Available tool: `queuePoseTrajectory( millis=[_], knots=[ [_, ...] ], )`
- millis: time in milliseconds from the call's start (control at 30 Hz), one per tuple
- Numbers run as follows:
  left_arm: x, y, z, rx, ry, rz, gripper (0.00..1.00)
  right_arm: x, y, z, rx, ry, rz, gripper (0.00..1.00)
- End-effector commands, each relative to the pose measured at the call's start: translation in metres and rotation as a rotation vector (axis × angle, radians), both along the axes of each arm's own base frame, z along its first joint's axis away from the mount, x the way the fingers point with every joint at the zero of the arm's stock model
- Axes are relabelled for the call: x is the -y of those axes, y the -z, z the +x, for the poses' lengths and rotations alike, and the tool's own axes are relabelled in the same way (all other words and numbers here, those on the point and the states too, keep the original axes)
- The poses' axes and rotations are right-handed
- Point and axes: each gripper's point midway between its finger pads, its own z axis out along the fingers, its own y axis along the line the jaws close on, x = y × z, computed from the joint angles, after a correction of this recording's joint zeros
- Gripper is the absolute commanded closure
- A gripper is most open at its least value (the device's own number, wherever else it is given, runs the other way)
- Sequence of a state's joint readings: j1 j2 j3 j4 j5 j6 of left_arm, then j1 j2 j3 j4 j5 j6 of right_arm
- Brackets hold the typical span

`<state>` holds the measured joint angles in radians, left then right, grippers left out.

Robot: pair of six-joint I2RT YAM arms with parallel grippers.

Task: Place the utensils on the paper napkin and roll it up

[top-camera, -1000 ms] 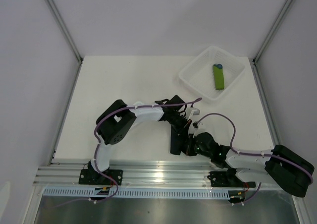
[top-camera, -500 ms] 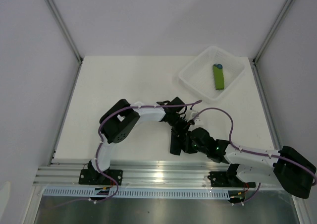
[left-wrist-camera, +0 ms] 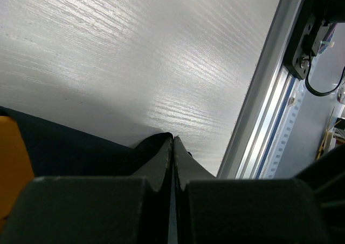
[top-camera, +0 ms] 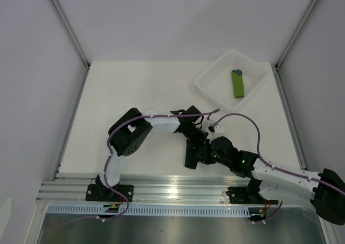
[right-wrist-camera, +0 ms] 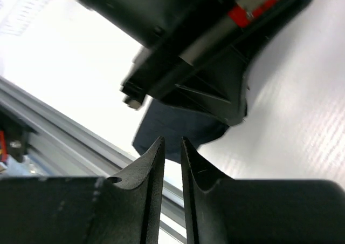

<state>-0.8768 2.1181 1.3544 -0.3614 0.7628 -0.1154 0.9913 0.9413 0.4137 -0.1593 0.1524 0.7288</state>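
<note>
Within the last second the right hand had been eased slightly apart, with nothing held. The thin black paper napkin, near the front edge of the white worktop, was left pinched by the closed left hand, with an orange plastic utensil lying against it. The rolling was judged unfinished.

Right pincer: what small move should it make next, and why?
Probably ease the right pincer down to the edge of the napkin and close. Its jaws stand slightly apart, empty, just over the napkin, and the shut left pincer is close beside it.
</note>
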Motion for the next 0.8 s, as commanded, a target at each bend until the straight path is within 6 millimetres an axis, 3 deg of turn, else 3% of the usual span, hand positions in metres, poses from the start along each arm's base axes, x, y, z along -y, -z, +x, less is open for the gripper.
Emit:
queuePoseTrajectory(
  millis=[0, 267, 567, 767],
  knots=[
    [0.004, -0.011, 0.005, 0.031, 0.002, -0.021, 0.99, -0.011, -0.009, 0.008, 0.054, 0.009, 0.081, 0.80],
    [0.008, -0.017, 0.007, 0.033, 0.006, -0.036, 0.99, -0.028, 0.001, 0.022, 0.094, -0.031, 0.045, 0.87],
    [0.012, -0.032, 0.008, 0.047, 0.007, -0.075, 0.99, -0.016, 0.042, 0.021, 0.032, 0.001, -0.067, 0.89],
    [0.017, -0.051, 0.004, 0.045, 0.015, -0.116, 0.99, -0.022, 0.050, 0.018, 0.017, -0.021, -0.080, 0.89]
  ],
)
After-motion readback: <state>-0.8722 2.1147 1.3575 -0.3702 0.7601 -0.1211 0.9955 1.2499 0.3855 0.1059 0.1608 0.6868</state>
